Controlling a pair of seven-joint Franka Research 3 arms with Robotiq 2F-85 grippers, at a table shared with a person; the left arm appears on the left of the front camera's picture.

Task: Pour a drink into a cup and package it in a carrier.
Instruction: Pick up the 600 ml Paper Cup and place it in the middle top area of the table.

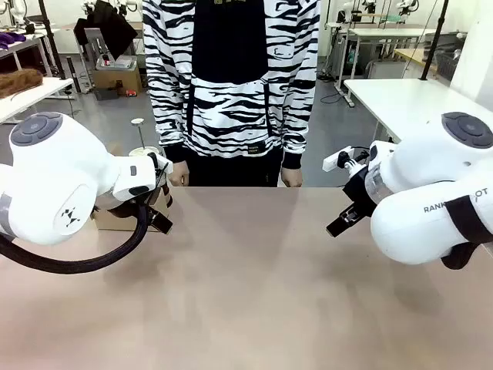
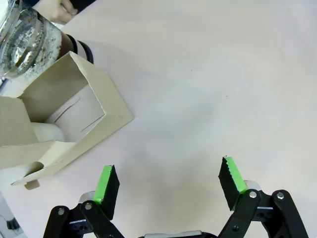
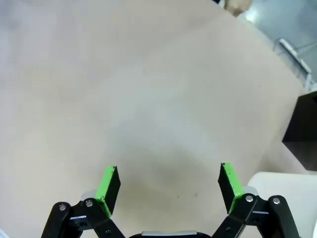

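Observation:
The brown cardboard carrier (image 2: 74, 106) stands at the table's left side, just beyond and to the left of my open left gripper (image 2: 168, 183). From the front the carrier (image 1: 108, 221) is mostly hidden behind my left arm, whose gripper (image 1: 160, 220) hangs beside it. A white rounded shape, apparently the cup (image 2: 47, 132), sits inside the carrier. A clear glass jug (image 2: 25, 44) holding liquid stands behind the carrier. My right gripper (image 3: 168, 186) hovers open over bare table, also seen from the front (image 1: 343, 222).
A person in a black-and-white striped hoodie stands at the far edge, hands (image 1: 179, 176) hanging near the table. One hand (image 2: 59, 10) is close to the jug. The pink-beige table (image 1: 254, 285) stretches between my arms.

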